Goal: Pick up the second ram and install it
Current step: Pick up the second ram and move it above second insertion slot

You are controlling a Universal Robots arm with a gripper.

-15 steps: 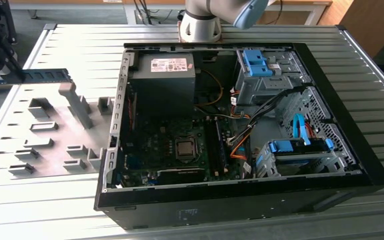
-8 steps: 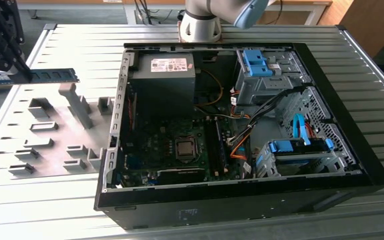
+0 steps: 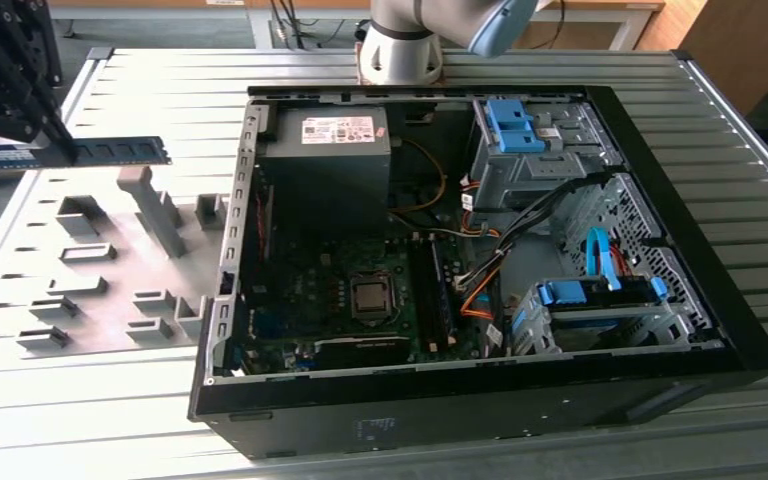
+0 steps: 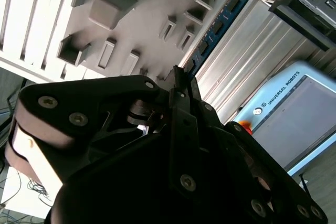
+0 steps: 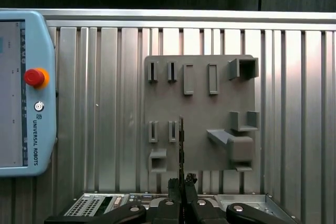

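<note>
Blue-green and lined with black chips, the second ram (image 3: 124, 150) is pinched in the claw (image 3: 64, 152). It is held level and lifted clear of the ribbed metal desk (image 3: 157, 100). The black fingers (image 5: 188, 179) press against its two flat faces partway along, so a length of stick juts out on either side of the claw. In the first wrist view the stick is seen edge-on, as a thin dark line running out from between the fingertips.

Beneath the claw lies the grey holder plate (image 3: 104, 300) with its upright blocks and open pockets. The ram hangs above them and touches none. The tallest block (image 3: 157, 215) stands under the end of the stick that points toward the exterior view's right. There is free air all round the stick.

Beside the claw, on the exterior view's right, stands the open computer case (image 3: 491, 420). Its near wall rises just past the holder plate's edge. Inside, the long black slots (image 3: 431, 290) run along the motherboard. A tangle of orange and black cables (image 3: 480, 290) lies just beside them, on the side away from the claw. Blue drive brackets (image 3: 511, 120) sit farther off in the case.

The arm's base (image 3: 404, 50) stands past the case's far wall. In the first wrist view a pale blue teach pendant (image 5: 21, 145) with a red button (image 5: 34, 77) lies on the desk, well apart from the holder plate.
</note>
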